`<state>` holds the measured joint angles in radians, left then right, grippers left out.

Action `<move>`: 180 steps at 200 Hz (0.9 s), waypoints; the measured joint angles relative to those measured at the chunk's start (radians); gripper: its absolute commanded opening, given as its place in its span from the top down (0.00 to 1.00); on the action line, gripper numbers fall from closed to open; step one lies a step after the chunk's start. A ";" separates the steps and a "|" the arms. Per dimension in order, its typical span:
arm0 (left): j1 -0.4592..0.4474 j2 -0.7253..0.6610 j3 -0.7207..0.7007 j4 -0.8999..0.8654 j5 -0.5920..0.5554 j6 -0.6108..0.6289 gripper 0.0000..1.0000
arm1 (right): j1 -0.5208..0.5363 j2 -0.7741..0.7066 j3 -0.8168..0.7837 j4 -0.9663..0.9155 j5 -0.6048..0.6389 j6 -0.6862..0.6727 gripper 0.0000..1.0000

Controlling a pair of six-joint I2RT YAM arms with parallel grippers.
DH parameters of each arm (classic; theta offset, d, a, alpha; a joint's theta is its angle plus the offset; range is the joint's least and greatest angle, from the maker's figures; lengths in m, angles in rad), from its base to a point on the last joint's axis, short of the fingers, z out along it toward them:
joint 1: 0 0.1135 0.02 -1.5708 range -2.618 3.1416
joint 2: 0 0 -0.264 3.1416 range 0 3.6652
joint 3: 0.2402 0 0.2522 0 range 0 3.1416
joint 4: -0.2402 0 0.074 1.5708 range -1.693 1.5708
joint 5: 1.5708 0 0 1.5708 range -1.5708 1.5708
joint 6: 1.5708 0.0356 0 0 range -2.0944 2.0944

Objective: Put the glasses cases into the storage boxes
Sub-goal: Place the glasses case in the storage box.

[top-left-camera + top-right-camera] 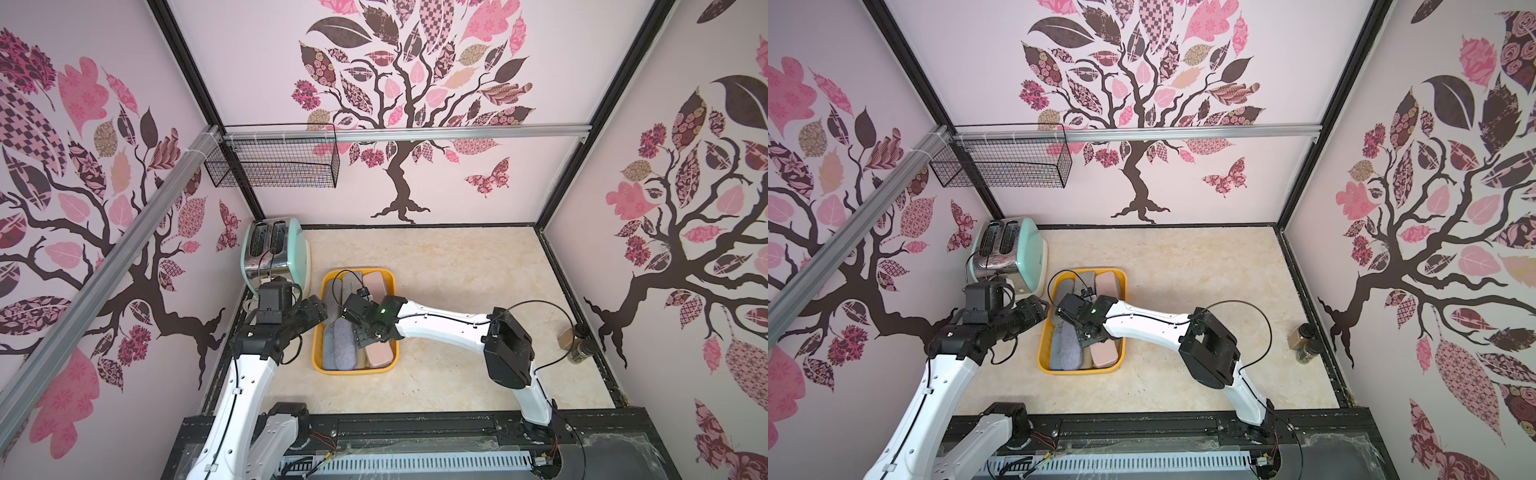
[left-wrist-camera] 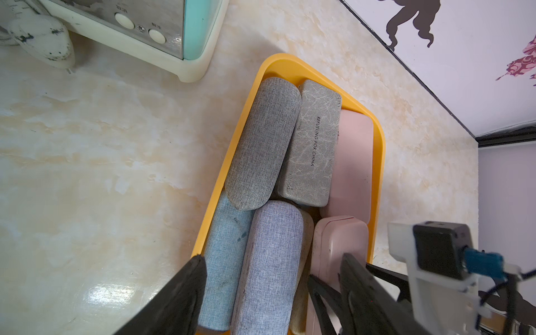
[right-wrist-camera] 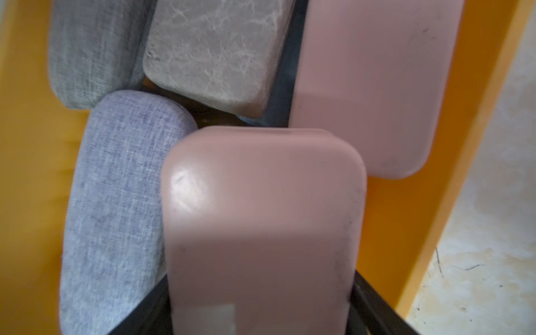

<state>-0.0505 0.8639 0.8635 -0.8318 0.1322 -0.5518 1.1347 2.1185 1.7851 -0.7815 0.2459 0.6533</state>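
The right gripper [image 1: 362,338] grasps the pink case [image 3: 261,217] widthwise, so we can seat it flat in the tray [image 1: 357,371]. The left gripper [image 2: 272,259] hangs released above the tray.

At frame centre, the yellow tray [image 1: 1077,371] on the counter [image 1: 1183,270] holds glasses cases [image 1: 1069,349], with the right claw [image 1: 1086,338] low over a pink case [image 1: 1105,353] and a toaster [image 1: 1009,253] to the upper left.

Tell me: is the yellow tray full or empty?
Nearly full: glasses cases fill most of the yellow tray, some overlapping.
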 measured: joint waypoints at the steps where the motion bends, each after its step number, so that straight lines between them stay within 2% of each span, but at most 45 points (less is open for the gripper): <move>1: 0.000 0.000 0.000 0.000 0.000 0.000 0.25 | 0.000 0.001 0.000 0.000 0.000 0.000 0.38; 10: 0.000 0.000 0.000 0.000 0.000 0.000 0.25 | 0.000 0.014 0.000 0.000 -0.005 -0.001 0.38; 23: 0.000 0.000 0.000 0.000 0.000 0.000 0.25 | 0.000 0.029 0.000 0.000 -0.013 -0.001 0.32; 46: 0.000 0.000 0.000 0.000 0.000 0.000 0.25 | 0.000 0.036 0.002 0.005 -0.016 -0.006 0.07; 61: 0.000 0.000 0.000 0.000 0.000 0.000 0.25 | 0.000 0.037 0.005 -0.003 -0.017 0.002 0.01; 106: 0.000 0.008 0.000 0.000 0.001 -0.001 0.25 | 0.000 0.032 0.079 -0.060 -0.006 -0.003 0.01; 128: 0.000 0.022 0.000 0.000 0.011 -0.017 0.24 | 0.003 -0.026 0.086 -0.063 0.026 -0.004 0.01; 155: 0.000 0.043 0.041 -0.013 0.027 -0.032 0.21 | 0.003 -0.215 -0.010 -0.060 0.136 -0.003 0.01; 180: 0.000 0.130 0.230 -0.029 0.010 -0.010 0.20 | -0.034 -0.500 -0.192 -0.021 0.271 0.014 0.01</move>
<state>-0.0509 0.9936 1.0931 -0.8608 0.1421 -0.5621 1.1007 1.6188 1.5929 -0.8024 0.5171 0.6678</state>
